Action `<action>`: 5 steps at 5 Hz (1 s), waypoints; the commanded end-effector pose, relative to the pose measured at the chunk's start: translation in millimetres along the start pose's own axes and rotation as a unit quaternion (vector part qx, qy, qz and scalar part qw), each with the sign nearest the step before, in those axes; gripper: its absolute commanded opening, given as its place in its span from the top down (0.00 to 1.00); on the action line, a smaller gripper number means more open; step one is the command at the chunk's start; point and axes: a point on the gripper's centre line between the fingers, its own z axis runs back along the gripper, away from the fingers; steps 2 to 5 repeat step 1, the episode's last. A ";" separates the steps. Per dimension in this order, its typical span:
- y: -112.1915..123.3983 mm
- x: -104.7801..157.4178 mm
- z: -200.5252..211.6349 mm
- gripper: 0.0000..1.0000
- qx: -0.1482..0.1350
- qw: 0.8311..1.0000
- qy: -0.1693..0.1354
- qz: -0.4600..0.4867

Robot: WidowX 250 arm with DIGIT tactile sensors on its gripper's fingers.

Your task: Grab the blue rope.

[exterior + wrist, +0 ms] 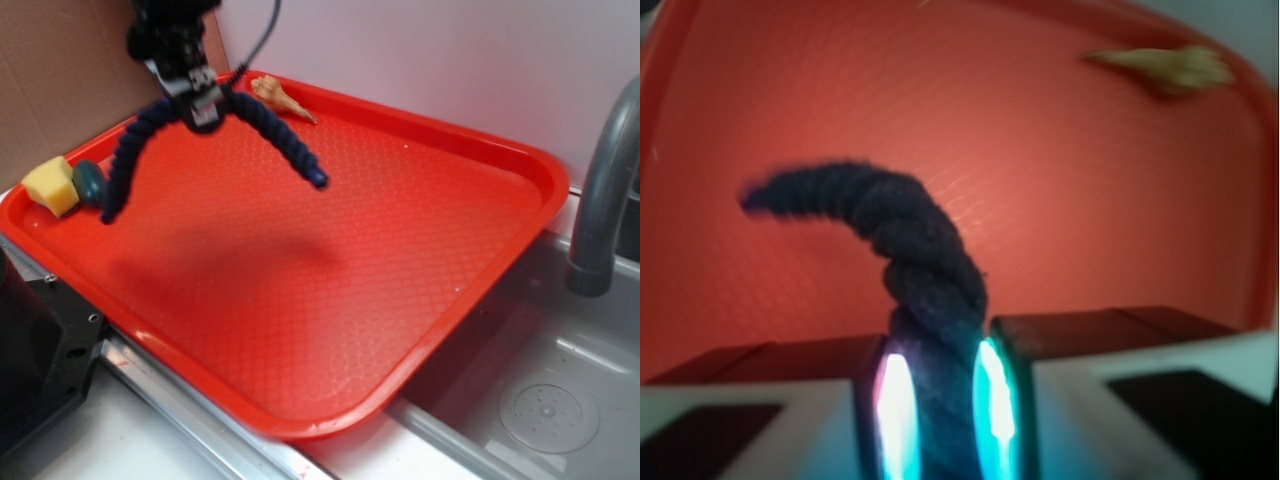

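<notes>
Hanging rope: I see the blue rope [262, 118] lifted clear of the red tray [480, 240], draped over the hand like an arch, both ends drooping in the air.
Hand: my hand [203, 108] is clamped on the rope's middle; the wrist view shows the cord [925, 260] squeezed between the two lit fingers [992, 400].
Shadow: a dark patch lies on the tray below.
Tray's far rim: a tan seashell [280, 97].
Tray's left corner: a yellow sponge [52, 185] touching a small teal round object [88, 182].
Right: a sink with a grey faucet [605, 190].
</notes>
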 end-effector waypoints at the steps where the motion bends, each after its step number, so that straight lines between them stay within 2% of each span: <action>1: 15.4 8.8 74.6 1.00 -0.037 0.984 -0.019 0.174; 5: 15.4 8.8 74.6 1.00 -0.037 0.984 -0.019 0.174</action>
